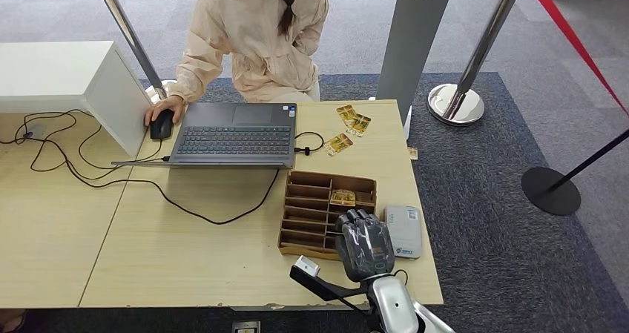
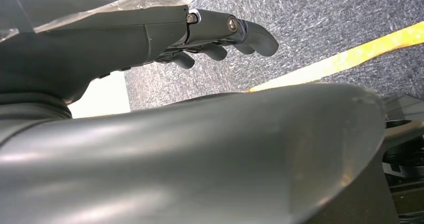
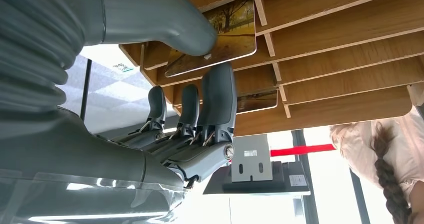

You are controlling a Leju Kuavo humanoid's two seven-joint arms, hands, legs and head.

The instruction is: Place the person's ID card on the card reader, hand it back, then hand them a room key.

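Note:
My right hand [image 1: 363, 244] hovers over the near right part of the wooden slotted tray [image 1: 304, 199]. In the right wrist view its thumb [image 3: 165, 19] and a finger [image 3: 219, 92] pinch a room key card [image 3: 230, 27] with a golden picture, at the tray's slots. Another card [image 3: 257, 102] lies in a slot behind it, and a card [image 1: 343, 196] shows in the tray just beyond my hand. The grey-white card reader [image 1: 404, 231] lies right of the tray. My left hand [image 2: 220, 32] hangs over the carpet, fingers loosely bent, holding nothing.
A seated person [image 1: 256, 29] faces me across the table, one hand on a mouse [image 1: 161, 124] beside an open laptop [image 1: 234, 134]. Three golden cards [image 1: 348, 129] lie on the table's far right. Black cables [image 1: 89, 162] trail left. Stanchion bases [image 1: 455, 103] stand on the right.

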